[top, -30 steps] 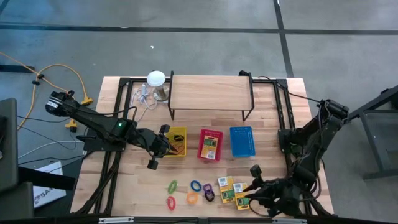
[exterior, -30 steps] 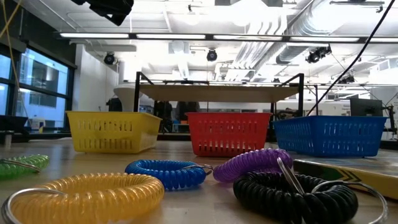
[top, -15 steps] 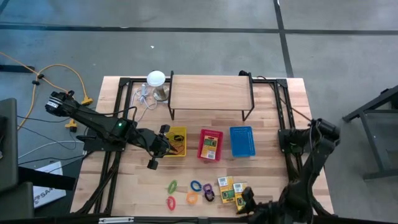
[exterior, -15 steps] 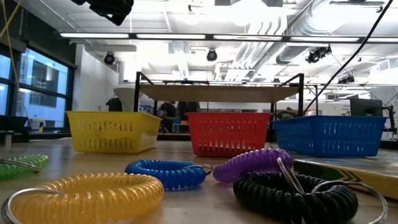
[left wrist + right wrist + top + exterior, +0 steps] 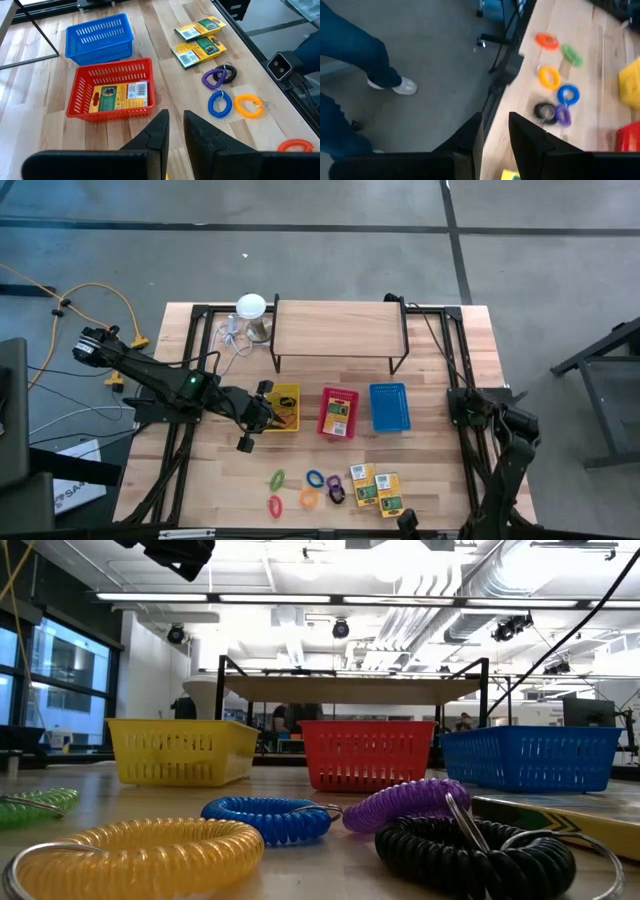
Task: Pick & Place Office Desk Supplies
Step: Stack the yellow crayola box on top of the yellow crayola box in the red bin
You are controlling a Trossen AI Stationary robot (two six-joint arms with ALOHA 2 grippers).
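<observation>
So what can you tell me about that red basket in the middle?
The red basket looks like plastic, rectangular, with slotted walls and an open top. It sits upright on the wooden table between a yellow basket and a blue basket, apart from both. One yellow-and-green card box lies flat inside it.

table: pale matt wood | baskets: slotted plastic | rings: glossy coiled plastic

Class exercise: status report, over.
Left gripper empty by yellow basket. Right gripper empty at table's front edge. Coil rings, two card boxes unsorted; one box in red basket.
</observation>
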